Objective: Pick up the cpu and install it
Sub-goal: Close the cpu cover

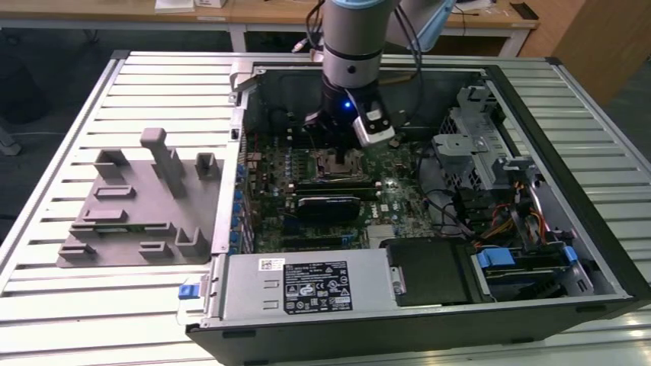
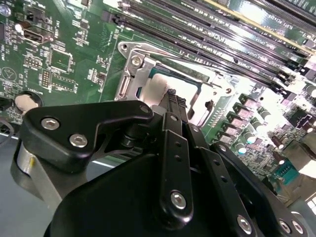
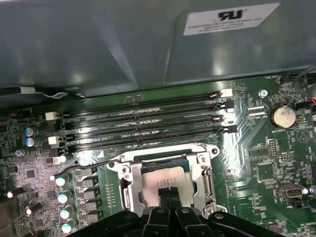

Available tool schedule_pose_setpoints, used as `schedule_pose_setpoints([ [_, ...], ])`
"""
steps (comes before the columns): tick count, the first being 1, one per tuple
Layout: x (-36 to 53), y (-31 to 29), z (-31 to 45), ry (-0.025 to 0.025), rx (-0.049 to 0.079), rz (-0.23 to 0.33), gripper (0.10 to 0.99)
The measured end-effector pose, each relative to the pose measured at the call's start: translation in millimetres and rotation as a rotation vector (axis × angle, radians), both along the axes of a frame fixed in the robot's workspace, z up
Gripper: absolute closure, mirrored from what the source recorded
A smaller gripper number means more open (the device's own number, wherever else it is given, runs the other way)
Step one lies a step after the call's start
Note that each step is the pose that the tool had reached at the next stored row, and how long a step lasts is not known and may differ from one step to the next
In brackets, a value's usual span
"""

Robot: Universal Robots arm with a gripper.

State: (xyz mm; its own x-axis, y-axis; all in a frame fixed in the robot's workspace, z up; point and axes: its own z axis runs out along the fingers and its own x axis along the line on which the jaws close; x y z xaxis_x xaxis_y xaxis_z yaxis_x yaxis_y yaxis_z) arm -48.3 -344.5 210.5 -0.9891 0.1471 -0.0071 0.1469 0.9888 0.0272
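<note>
Hand (image 3: 168, 190) hangs low over the socket frame (image 3: 123, 180), fingertips (image 2: 173, 102) closed to a thin slit and gripping nothing. The cpu (image 3: 149, 180) lies flat inside the socket frame, silver top up, directly under the fingertips; whether they touch it cannot be told. Memory slots (image 3: 143, 121) run just beside the socket frame.
</note>
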Motion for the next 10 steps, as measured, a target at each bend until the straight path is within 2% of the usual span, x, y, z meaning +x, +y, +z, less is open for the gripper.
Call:
schedule_pose_setpoints([
  [5, -5.1, -0.3, -0.9, -0.0012, 0.005, 0.004, 0.980],
  [10, -7.1, -0.4, -1.8, -0.0028, 0.009, 0.034, 0.980],
])
